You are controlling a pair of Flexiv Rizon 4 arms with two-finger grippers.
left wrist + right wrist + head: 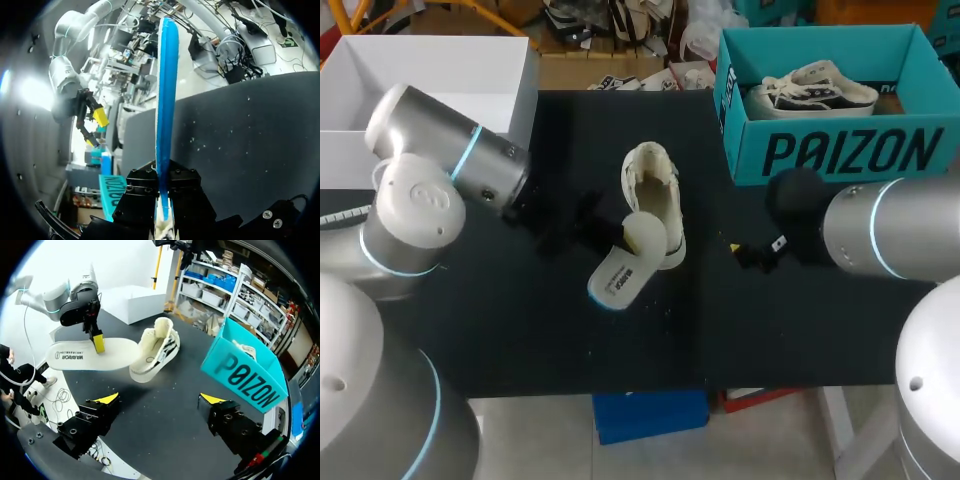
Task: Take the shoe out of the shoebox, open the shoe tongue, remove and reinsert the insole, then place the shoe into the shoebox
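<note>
Left tool [164,212]: closed tight on the insole, one finger on each face, gripping it partway along its length.
Insole [625,268]: white on top with dark print, blue on the underside. It is out of the shoe and held well above the worktop, its rounded end right at the shoe's near end. I cannot tell whether the two touch.
Shoe [655,195]: cream-white, out of the shoebox, on the worktop near the middle with its opening facing up.
Right tool [160,400]: fingers spread wide with nothing between them. It hangs over bare worktop, apart from the shoe and in front of the shoebox.
Shoebox [840,150]: teal with no lid on it, at the far right of the worktop. It holds a second shoe [815,88], white with dark stripes.
White box [430,70]: open, at the far left corner, behind the left arm.
Worktop [520,330]: black and matte.
</note>
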